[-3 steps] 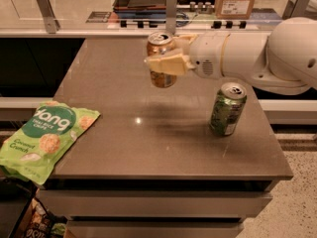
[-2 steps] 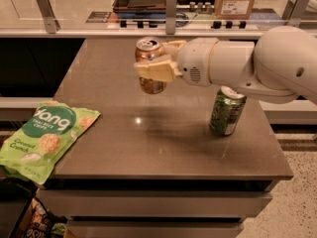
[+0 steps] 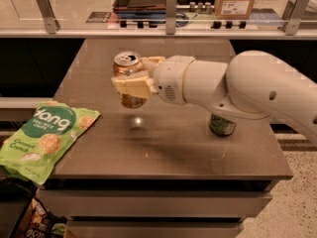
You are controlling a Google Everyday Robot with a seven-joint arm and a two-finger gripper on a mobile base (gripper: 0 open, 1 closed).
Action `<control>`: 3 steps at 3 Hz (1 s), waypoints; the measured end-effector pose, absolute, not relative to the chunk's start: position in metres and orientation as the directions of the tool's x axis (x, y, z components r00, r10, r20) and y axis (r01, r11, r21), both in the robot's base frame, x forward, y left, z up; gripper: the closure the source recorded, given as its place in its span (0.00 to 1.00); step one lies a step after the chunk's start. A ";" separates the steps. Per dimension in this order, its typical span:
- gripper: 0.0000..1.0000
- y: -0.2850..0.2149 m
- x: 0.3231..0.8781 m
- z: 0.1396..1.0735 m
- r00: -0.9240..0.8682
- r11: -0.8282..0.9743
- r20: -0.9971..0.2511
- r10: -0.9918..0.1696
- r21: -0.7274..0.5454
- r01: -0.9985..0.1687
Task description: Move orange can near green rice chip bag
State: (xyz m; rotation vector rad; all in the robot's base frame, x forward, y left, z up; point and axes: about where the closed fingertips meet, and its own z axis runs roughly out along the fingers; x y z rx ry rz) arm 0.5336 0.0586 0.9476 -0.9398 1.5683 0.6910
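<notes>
The orange can (image 3: 127,67) is held upright in the air above the middle left of the brown table (image 3: 163,148). My gripper (image 3: 132,79) is shut on the orange can, its cream fingers (image 3: 132,86) wrapped across the can's body. The green rice chip bag (image 3: 42,137) lies flat at the table's front left corner, hanging over the left edge. The can is to the right of the bag and a little behind it, apart from it.
A green can (image 3: 222,125) stands on the right side of the table, mostly hidden behind my white arm (image 3: 233,90). A counter with a glass rail (image 3: 168,9) runs along the back. A dark drop lies left of the table.
My gripper has carried the orange can leftward across the table toward the bag. The arm now covers most of the green can. The bag has not moved.
</notes>
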 end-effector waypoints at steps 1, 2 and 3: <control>1.00 0.080 0.521 0.935 -0.056 0.508 -0.981 -0.187 -0.048 -0.860; 1.00 0.092 0.512 0.917 -0.066 0.514 -0.985 -0.158 -0.025 -0.857; 1.00 0.098 0.506 0.898 -0.085 0.527 -0.988 -0.130 0.004 -0.850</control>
